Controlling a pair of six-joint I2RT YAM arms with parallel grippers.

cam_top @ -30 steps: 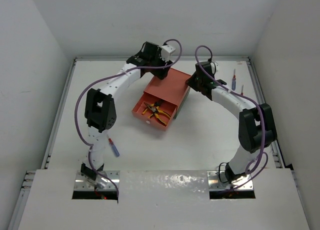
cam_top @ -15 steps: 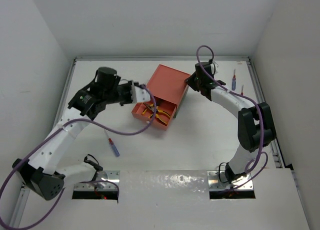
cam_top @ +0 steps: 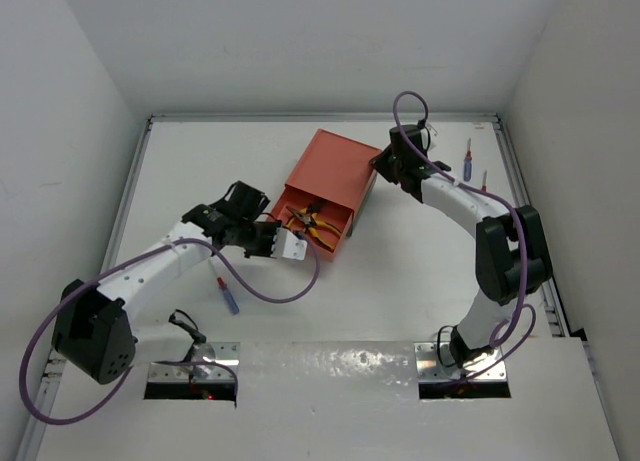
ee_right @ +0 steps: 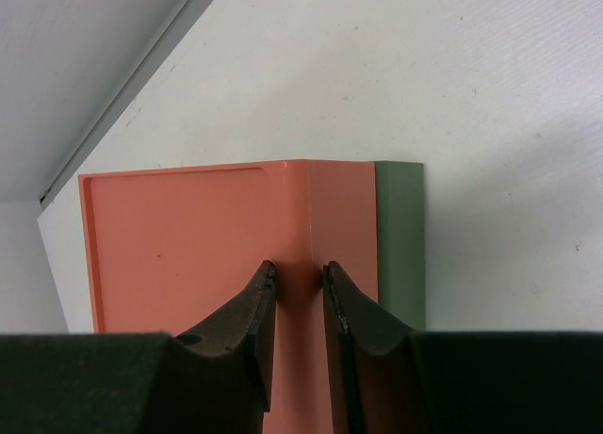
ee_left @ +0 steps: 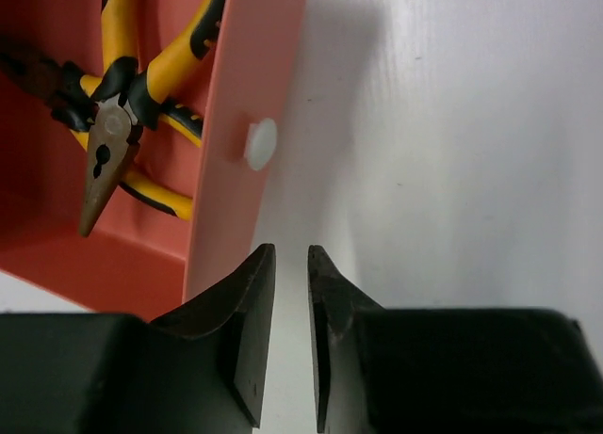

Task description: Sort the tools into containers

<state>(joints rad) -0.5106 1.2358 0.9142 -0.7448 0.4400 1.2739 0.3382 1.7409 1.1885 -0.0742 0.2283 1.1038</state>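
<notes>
The salmon-red box (cam_top: pixel 335 171) sits on the dark green box (ee_right: pixel 400 236), and its drawer (cam_top: pixel 312 231) is pulled out toward the front left. The yellow-handled pliers (cam_top: pixel 311 222) (ee_left: pixel 122 123) lie inside the drawer. My left gripper (cam_top: pixel 287 244) (ee_left: pixel 291 255) hangs just before the drawer front, below the white knob (ee_left: pixel 260 144); its fingers are a thin gap apart with nothing between them. My right gripper (cam_top: pixel 384 167) (ee_right: pixel 300 269), fingers nearly together, rests on the red box's back right corner. One screwdriver (cam_top: pixel 228 295) lies at the front left, and two more (cam_top: pixel 467 162) (cam_top: pixel 485 179) lie at the far right.
A raised rail (cam_top: pixel 128 211) borders the white table on the left, back and right. My left arm's purple cable (cam_top: pixel 280 293) loops over the table close to the front-left screwdriver. The green box's own drawer front is hidden under the open red drawer.
My left arm has swung from behind the red box round its left side to the drawer's front. The right gripper has stayed at the box's back corner.
</notes>
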